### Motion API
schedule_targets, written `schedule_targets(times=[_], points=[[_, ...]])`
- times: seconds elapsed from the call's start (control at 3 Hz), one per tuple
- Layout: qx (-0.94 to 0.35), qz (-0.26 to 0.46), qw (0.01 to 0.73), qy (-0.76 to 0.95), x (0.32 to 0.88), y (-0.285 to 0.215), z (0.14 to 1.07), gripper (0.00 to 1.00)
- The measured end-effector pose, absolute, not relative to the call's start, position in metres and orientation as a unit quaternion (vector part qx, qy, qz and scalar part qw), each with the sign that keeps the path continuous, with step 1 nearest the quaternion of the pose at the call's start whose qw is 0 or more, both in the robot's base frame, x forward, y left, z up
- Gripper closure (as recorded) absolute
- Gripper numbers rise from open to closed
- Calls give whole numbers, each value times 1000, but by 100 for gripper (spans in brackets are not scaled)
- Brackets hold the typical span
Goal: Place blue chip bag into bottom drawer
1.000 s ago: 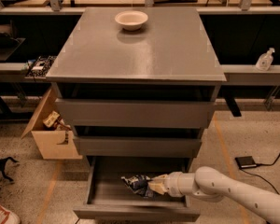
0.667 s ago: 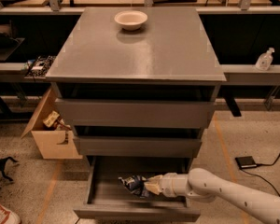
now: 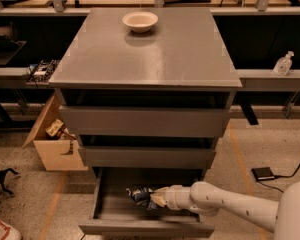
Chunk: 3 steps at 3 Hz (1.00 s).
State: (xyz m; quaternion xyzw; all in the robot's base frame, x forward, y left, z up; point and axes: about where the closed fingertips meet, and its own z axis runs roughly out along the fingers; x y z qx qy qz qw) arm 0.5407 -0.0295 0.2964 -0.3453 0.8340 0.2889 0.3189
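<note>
Gripper (image 3: 157, 199): closed on the blue chip bag (image 3: 139, 196), one, crinkled foil, held low near the middle of the pulled-out bottom drawer (image 3: 140, 227). Arm (image 3: 230, 209): one, white, smooth, extended from the right. Drawers: three, grey, plain-fronted. Bowl (image 3: 140, 21): one, round, white, set near the cabinet top's (image 3: 150, 59) far edge.

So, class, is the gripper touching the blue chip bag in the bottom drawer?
Touching. The camera view shows the gripper overlapping one end of the blue chip bag, with no gap, inside the open bottom drawer.
</note>
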Motion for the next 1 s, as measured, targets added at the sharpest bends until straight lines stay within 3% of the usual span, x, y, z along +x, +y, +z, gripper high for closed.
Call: schedule_targets(times=[0.67,1.0], points=[[-346,290,319,833,540,-27,296,59],[-347,293,319,832,539,-25,296,27]])
